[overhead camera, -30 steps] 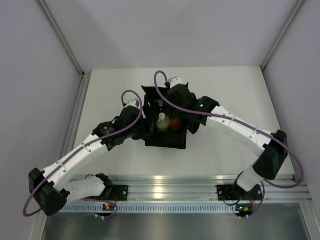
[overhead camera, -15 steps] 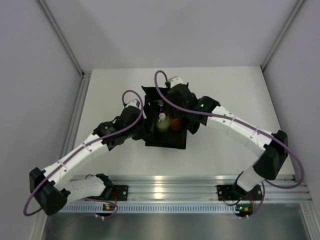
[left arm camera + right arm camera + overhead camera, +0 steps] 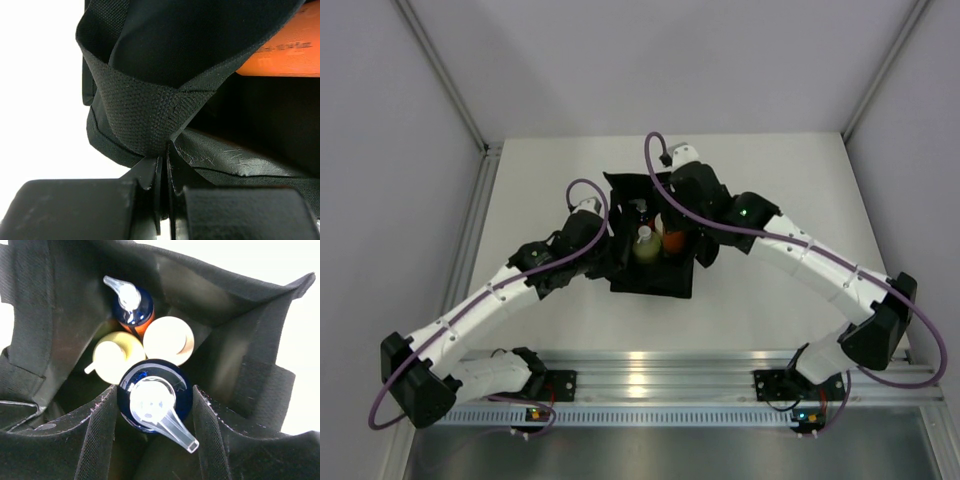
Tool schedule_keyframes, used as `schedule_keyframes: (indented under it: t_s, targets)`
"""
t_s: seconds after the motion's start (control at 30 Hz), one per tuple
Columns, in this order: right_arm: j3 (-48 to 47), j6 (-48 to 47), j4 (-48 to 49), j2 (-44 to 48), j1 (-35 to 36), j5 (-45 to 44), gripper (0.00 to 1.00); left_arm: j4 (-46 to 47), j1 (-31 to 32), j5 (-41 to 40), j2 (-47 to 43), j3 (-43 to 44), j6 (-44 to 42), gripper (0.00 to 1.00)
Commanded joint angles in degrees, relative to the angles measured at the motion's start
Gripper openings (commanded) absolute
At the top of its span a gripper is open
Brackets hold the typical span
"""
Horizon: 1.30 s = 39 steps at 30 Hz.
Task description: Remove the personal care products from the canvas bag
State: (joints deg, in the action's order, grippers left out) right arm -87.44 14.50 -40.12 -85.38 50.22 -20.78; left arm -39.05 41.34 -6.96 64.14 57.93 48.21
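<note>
The black canvas bag [image 3: 650,282] stands open at mid table. My left gripper [image 3: 612,252] is shut on the fabric of its left rim, with the fold [image 3: 145,115] pinched at the jaws [image 3: 163,157]. An orange bottle [image 3: 285,55] shows inside. My right gripper [image 3: 155,390] reaches into the bag from above [image 3: 677,228], fingers [image 3: 100,440] closed against the dark cap of an orange pump bottle [image 3: 155,402] that sits higher than the others. Below it stand the yellow-green bottle [image 3: 116,355], the beige cylinder [image 3: 168,340] and the second orange bottle [image 3: 131,302].
The bag's walls [image 3: 65,315] and strap handles [image 3: 260,385] ring the right gripper closely. White table [image 3: 780,180] surrounds the bag, with grey side walls and a metal rail [image 3: 650,365] along the near edge.
My right arm has swung outward and its wrist has risen and shifted slightly back and right, carrying the orange bottle up a little. The left arm and bag stay put.
</note>
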Motion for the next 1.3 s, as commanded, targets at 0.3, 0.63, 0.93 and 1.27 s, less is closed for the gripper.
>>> schedule_keyframes:
  t_s: [0.3,0.63,0.93,1.27]
  targets:
    - [-6.08,-2.64,5.23,6.11,-0.56,0.56,0.00,-1.29,-0.21,-3.67,1.60,1.22,-1.53,0.00]
    - [-9.68,-5.01,5.05,8.22,-0.12,4.07,0.00,-1.29,-0.21,-4.46,1.69,1.66,-1.62,0.00]
    - [-12.49,-7.38,4.53,8.74,0.67,7.50,0.00,-1.21,-0.12,-4.90,1.60,1.66,-1.54,0.00]
    - [-15.48,-6.86,3.82,9.45,0.76,8.65,0.00,-1.21,-0.21,-5.43,1.34,1.75,-1.54,0.00]
